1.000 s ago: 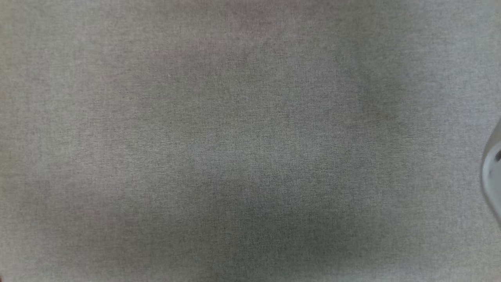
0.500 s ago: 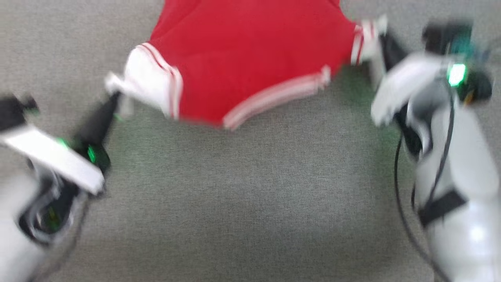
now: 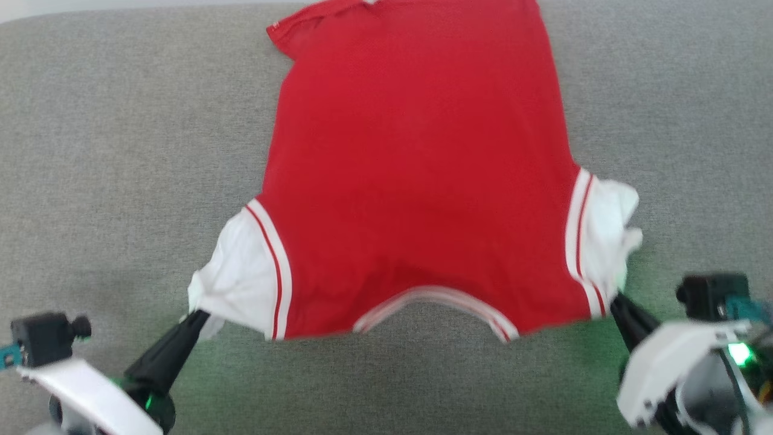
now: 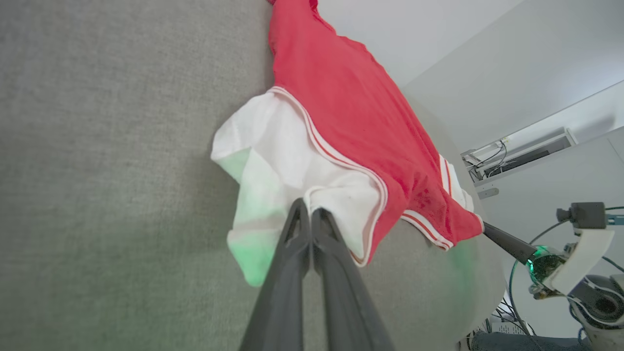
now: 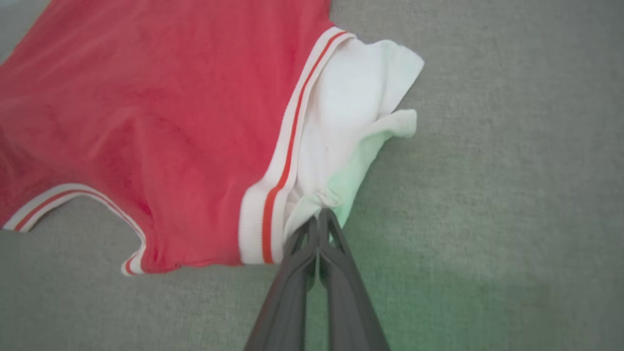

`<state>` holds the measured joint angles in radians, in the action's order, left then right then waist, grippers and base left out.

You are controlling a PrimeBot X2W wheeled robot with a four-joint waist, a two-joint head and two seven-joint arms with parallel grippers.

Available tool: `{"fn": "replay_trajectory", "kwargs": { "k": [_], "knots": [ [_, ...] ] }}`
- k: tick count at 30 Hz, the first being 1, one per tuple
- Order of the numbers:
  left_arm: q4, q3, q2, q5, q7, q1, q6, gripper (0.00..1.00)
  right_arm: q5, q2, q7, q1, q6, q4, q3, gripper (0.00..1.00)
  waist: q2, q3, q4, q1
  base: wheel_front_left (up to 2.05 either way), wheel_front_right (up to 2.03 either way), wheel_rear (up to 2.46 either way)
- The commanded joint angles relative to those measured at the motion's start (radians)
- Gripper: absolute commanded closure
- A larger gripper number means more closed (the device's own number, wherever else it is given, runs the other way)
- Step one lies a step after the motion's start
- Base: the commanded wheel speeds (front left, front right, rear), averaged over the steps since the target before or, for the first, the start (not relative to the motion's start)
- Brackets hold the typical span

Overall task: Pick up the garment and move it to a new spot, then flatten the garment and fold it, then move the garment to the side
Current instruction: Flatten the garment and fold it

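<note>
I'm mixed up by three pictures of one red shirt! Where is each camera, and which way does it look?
Head view: on the robot's head, looking down at the garment on the grey surface; left fingers and right fingers at the bottom corners.
Left wrist view: on the left wrist, looking along the left fingers at a white sleeve; right fingers far right.
Right wrist view: on the right wrist, looking along the right fingers at the other sleeve.
Shared: the garment.

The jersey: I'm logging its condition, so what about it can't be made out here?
- Jersey far hem: head view, cut off by the top edge.
- Its underside, any lettering: all views, face down against the grey surface.
- Pinched white fabric: wrist views, hidden inside the shut left gripper and right gripper.
</note>
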<state>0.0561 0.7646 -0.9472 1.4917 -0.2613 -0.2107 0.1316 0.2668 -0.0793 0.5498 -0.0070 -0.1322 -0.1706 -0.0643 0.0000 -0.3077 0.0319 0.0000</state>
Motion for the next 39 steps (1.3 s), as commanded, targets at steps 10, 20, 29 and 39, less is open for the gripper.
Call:
{"fn": "replay_trajectory", "kwargs": {
  "k": [10, 20, 29, 39],
  "knots": [
    [0.125, -0.12, -0.048, -0.017, -0.005, 0.259, -0.002, 1.0, 0.039, 0.021, 0.145, 0.279, 0.002, -0.264, -0.053, 1.0, 0.0, -0.011, 0.006, 0.0, 0.0, 0.0, 0.0],
    [0.116, -0.081, 0.011, -0.047, -0.005, 0.246, -0.002, 1.0, 0.045, 0.028, 0.172, 0.262, 0.002, -0.208, -0.018, 1.0, 0.0, -0.014, 0.01, 0.0, 0.0, 0.0, 0.0],
    [0.09, -0.021, 0.039, -0.052, -0.005, 0.167, -0.002, 1.0, -0.01, 0.019, 0.132, 0.229, 0.002, -0.178, 0.002, 0.0, 0.0, -0.026, 0.023, 0.0, 0.0, 0.0, 0.0],
    [0.133, -0.02, 0.034, -0.111, -0.005, 0.137, -0.002, 1.0, -0.034, -0.032, 0.312, 0.015, 0.002, -0.398, -0.085, 0.0, 0.0, -0.091, 0.045, 0.0, 0.0, 0.0, 0.0]
  ]
}}
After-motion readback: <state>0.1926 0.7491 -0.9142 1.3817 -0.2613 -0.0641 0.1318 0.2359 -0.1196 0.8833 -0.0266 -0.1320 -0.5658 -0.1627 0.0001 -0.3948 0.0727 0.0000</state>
